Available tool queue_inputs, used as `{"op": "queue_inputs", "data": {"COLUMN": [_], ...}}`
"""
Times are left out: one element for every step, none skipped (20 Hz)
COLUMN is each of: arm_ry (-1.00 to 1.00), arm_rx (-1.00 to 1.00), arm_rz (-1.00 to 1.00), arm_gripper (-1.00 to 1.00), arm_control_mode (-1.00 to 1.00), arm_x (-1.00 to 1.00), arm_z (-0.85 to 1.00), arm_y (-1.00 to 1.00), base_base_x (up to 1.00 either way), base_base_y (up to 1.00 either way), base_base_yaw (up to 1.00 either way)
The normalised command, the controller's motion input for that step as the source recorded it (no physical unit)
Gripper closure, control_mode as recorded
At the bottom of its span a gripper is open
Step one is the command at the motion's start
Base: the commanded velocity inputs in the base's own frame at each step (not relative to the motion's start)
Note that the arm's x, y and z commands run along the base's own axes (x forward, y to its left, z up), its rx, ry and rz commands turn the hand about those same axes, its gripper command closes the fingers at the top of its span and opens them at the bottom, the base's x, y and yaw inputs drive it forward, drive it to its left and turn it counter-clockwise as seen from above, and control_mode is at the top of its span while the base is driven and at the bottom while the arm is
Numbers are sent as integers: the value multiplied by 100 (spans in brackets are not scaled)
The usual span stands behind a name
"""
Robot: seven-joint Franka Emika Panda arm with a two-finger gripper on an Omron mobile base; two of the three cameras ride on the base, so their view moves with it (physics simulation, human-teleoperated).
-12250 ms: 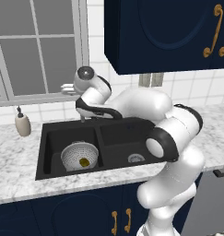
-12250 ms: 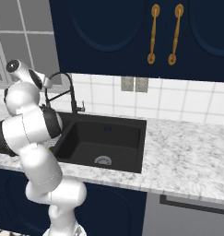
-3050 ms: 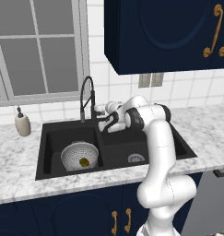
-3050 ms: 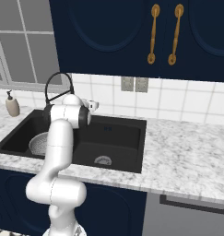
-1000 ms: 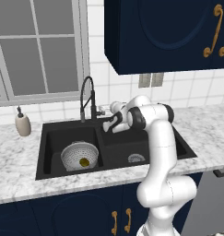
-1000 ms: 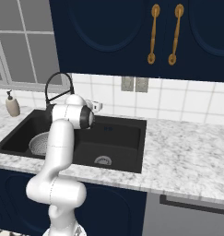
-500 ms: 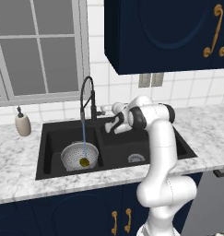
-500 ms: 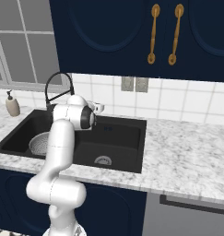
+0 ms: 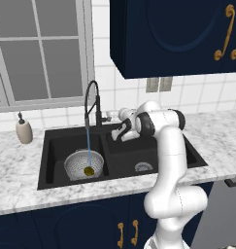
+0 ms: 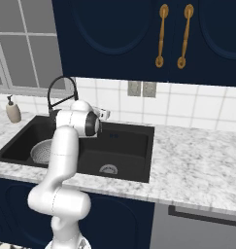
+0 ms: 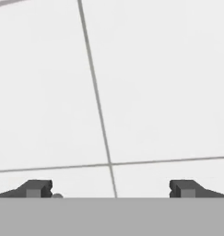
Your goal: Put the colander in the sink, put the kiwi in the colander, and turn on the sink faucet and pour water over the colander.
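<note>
Over the left basin of the sink (image 9: pixel 51 146), the faucet (image 9: pixel 92 102) sends a thin blue stream of water (image 9: pixel 88 146) straight down into the colander (image 9: pixel 83 164), which sits on the basin floor with the kiwi (image 9: pixel 89 171) inside it. Just right of the faucet, above the divider at the back of the sink, the hand (image 11: pixel 111 189) is released and empty, its fingers spread wide, facing the white wall tiles (image 11: pixel 145 92). On the surface at the left stands a beige bottle (image 9: pixel 24 131).
</note>
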Motion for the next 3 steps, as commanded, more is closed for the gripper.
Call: {"op": "queue_inputs", "data": {"arm_ry": [2, 3, 3], "arm_rx": [1, 0, 0], "arm_rz": [0, 0, 0], "arm_gripper": [-100, -100, -100], "arm_control_mode": [-100, -100, -100], "arm_x": [0, 0, 0], "arm_z": [0, 0, 0], "arm_y": [-69, -63, -61], "base_base_x": [0, 0, 0], "base_base_y": [0, 0, 0], "base_base_yaw": [0, 0, 0]}}
